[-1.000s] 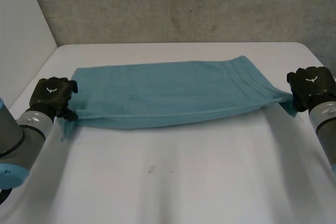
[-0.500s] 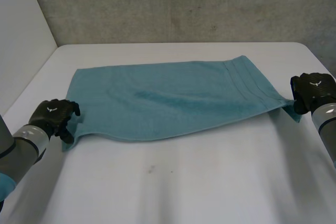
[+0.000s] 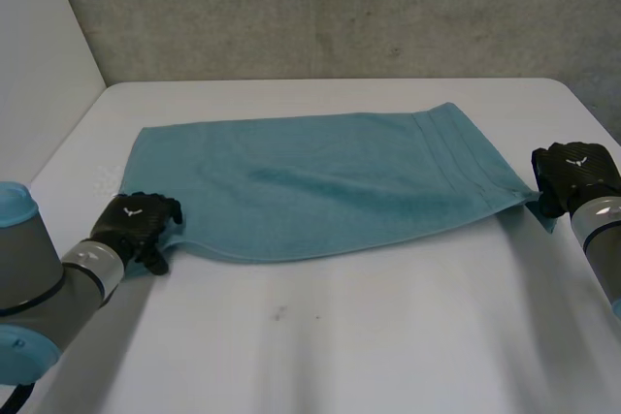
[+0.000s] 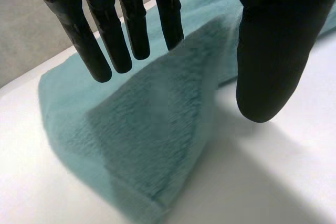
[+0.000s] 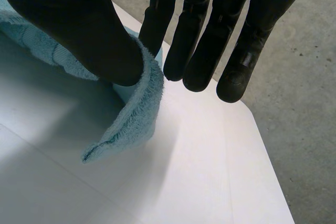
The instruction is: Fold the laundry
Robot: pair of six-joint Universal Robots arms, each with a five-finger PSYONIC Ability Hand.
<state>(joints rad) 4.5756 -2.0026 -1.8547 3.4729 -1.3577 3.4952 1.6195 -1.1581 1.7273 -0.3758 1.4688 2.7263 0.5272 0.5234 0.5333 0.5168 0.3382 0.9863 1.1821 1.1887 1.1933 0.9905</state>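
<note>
At the near left corner of the teal towel (image 3: pixel 320 181), the left hand (image 3: pixel 136 223) was seen low on the white table (image 3: pixel 388 336). In its wrist view the corner was drawn up between straight fingers (image 4: pixel 131 30) and the thumb, but these were well apart, so it was judged not to be pinched there. The cloth lay loose there, and the corner could be left behind if the hand were moved across before closing. The towel itself lay spread across the middle of the table, its long side running from one hand to the other and its banded end toward the right. Nothing supported the long near edge between the two hands, so it could be expected to sag and drag on the tabletop, leaving the fold creased or skewed. The same skew would follow if one hand were moved ahead of the other. At the near right corner, the right hand (image 3: pixel 572 174) was closed on the cloth. In its wrist view the thumb pressed the terry edge against a finger, and a loose flap curled down past it. That flap could be tucked under and trapped in the fold. This corner also sat close to the table's right edge, where a dropped corner could slide off. Counted: one towel, one table, two arms and two hands, only the right one grasping a corner.
</note>
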